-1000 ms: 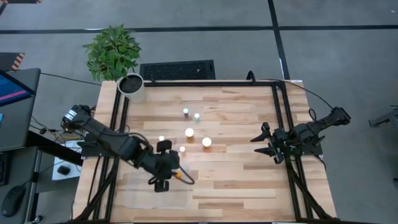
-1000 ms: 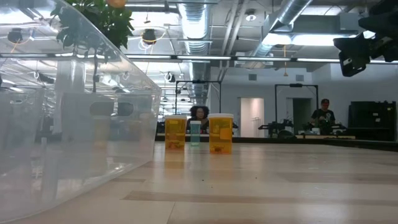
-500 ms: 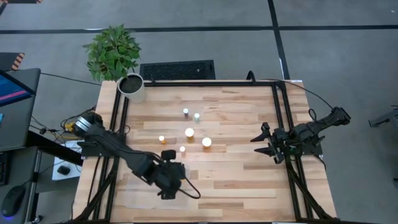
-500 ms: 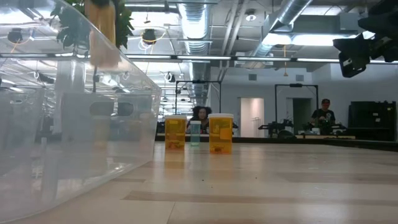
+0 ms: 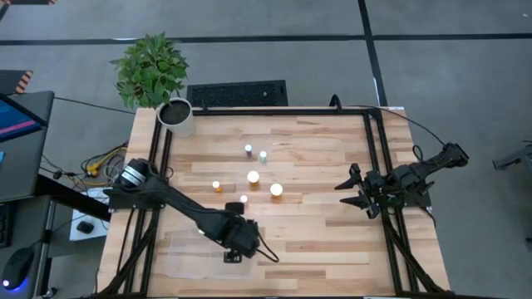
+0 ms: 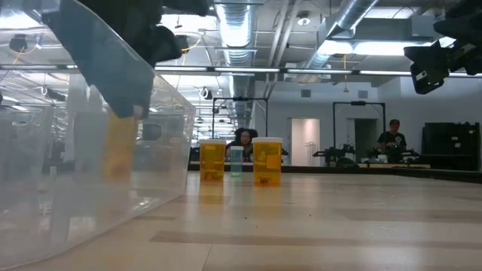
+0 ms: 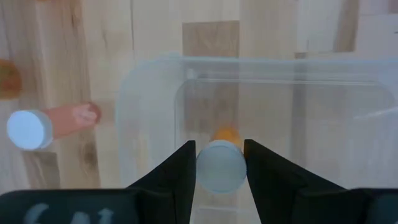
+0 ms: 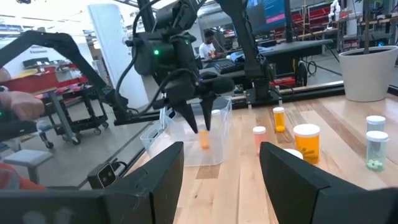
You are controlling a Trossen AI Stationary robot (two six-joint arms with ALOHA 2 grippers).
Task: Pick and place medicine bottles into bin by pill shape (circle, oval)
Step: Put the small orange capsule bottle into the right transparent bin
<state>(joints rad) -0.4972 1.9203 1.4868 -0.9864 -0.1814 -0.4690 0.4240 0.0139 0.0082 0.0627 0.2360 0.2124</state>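
The wooden counter [image 5: 316, 241] is being worked by two arms. The clear two-compartment bin [image 7: 273, 93], standing directly under the left gripper [image 7: 220, 168], is being entered from above. An orange bottle with a white cap [image 7: 220, 167] is being held clamped between the left gripper's fingers [image 7: 180, 171], cap toward the wrist, and is being carried low inside one compartment; which compartment cannot be told. The placing step appears to be in hand: what is called for next is probably that the bottle be lowered to the bin floor, the fingers be spread, and the gripper be lifted clear of the wall.

The right gripper [image 5: 353, 189] is being kept waiting well away to the side, its fingers standing apart around nothing. Farther out from the left gripper, five upright bottles are being left unsorted, among them a wide orange one [image 5: 276, 190] and two small clear ones [image 5: 248, 150]. Another capped orange bottle [image 7: 50, 124] is standing on the counter just beside the bin.
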